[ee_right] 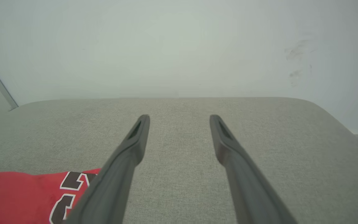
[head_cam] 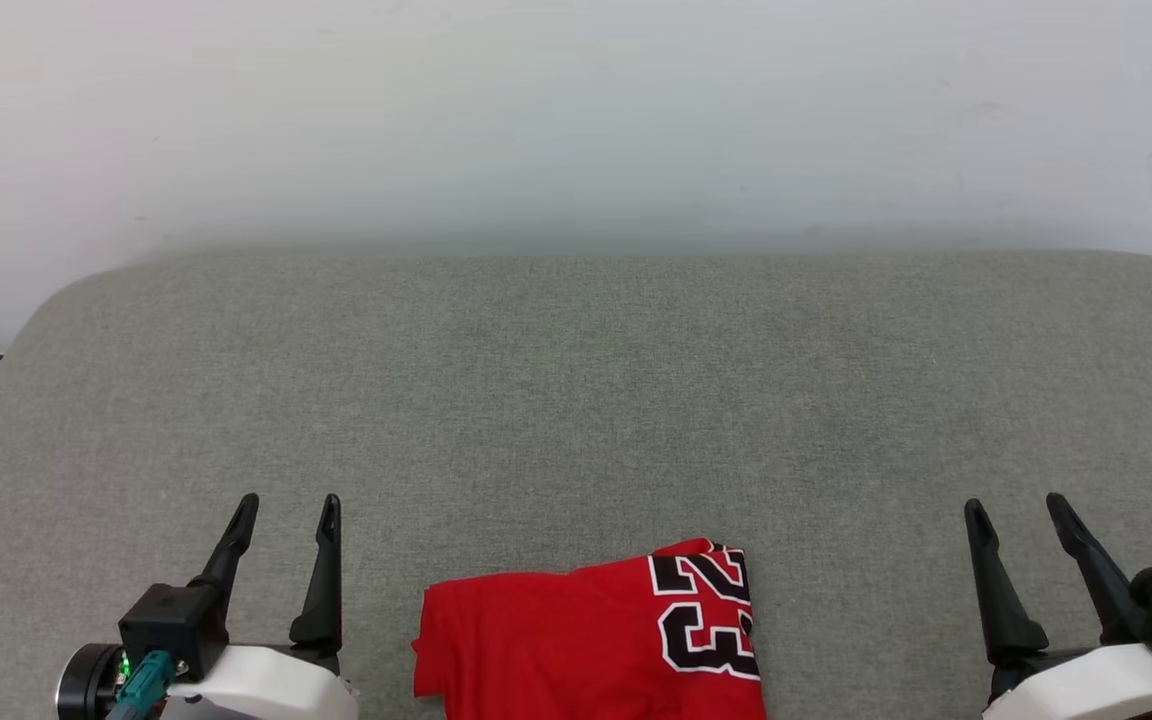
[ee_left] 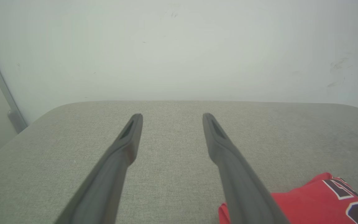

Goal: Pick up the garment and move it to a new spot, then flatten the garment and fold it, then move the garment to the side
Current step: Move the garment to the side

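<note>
Garment (head_cam: 556, 640) folded at near edge of grey surface (head_cam: 576, 380); left end effector (head_cam: 290, 500), right end effector (head_cam: 1015, 500) agape, flanking it.

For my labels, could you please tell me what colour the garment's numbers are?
The numbers are black, outlined white, on the red garment; best in the head view.

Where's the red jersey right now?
In the head view the red jersey lies bottom centre on the grey padded surface, between the left tool and the right tool, touching neither.
</note>
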